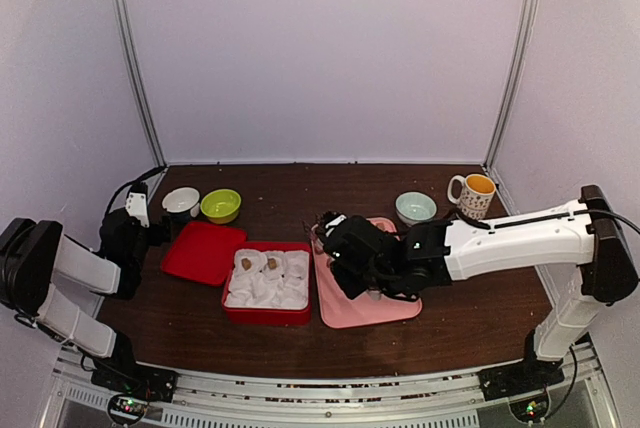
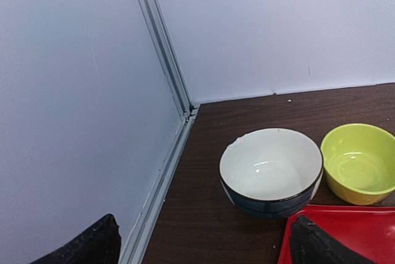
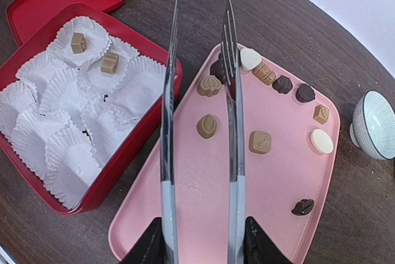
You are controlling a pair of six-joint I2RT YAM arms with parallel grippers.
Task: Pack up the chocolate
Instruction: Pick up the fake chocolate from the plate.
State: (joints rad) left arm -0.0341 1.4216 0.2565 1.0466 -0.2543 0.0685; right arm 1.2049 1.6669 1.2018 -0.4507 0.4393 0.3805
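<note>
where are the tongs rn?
Right wrist view: tongs in the right gripper, arms apart, stretched over the left part of the pink tray, with the red box on their left.

1. A white bowl [image 2: 271,171] with a dark outer wall and a lime-green bowl [image 2: 361,162] stand close together at the upper left of the wooden table [image 1: 480,298], just beyond a flat red lid [image 1: 203,251].
2. A pale patterned bowl [image 1: 415,208] and a mug [image 1: 473,193] with an orange inside stand at the upper right.
3. A red box [image 3: 139,144] lined with white paper cups sits at the centre, with a pink tray [image 3: 278,184] just to its right.
4. Metal tongs [image 3: 168,122] run up the middle of the right wrist view, over the tray.
</note>
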